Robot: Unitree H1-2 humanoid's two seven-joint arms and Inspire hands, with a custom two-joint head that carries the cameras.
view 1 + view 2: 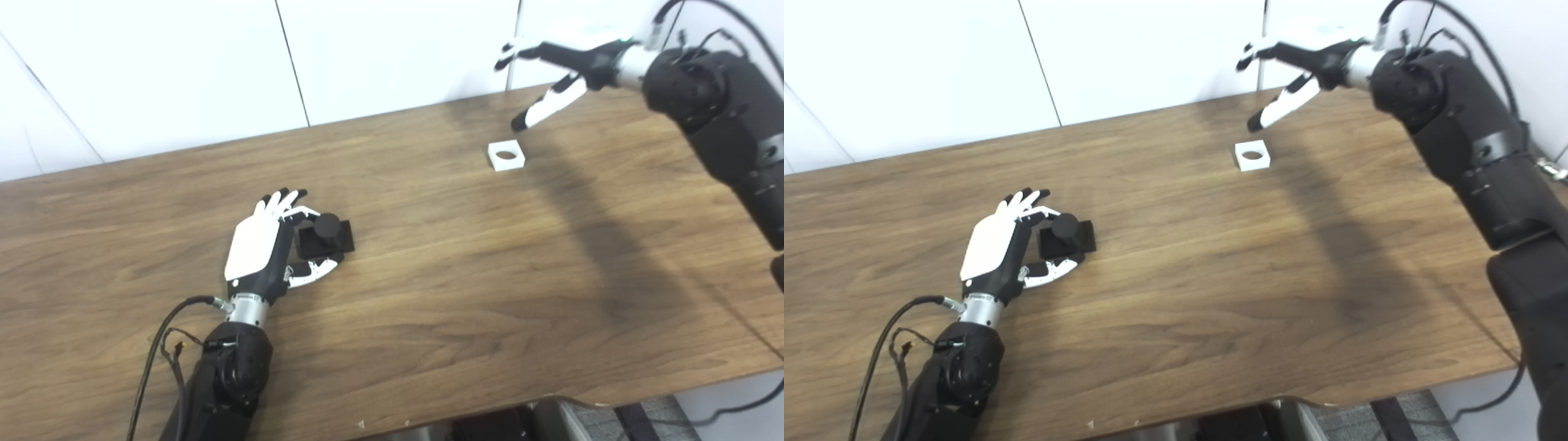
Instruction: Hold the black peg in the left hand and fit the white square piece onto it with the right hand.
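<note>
The black peg [326, 233], a round post on a square black base, stands on the wooden table [429, 257] left of centre. My left hand [269, 251] lies beside it with fingers and thumb spread around the base, open, not closed on it. The white square piece [506, 155] with a round hole lies flat on the table right of centre. My right hand [551, 73] hovers above and just behind it, fingers spread open and empty. The same shows in the right eye view: peg [1066, 236], piece [1252, 155], left hand [1007, 248], right hand [1295, 67].
A white panelled wall [367, 55] runs behind the table's far edge. The table's front edge [490, 404] is near the bottom. A black cable [159, 343] loops by my left forearm.
</note>
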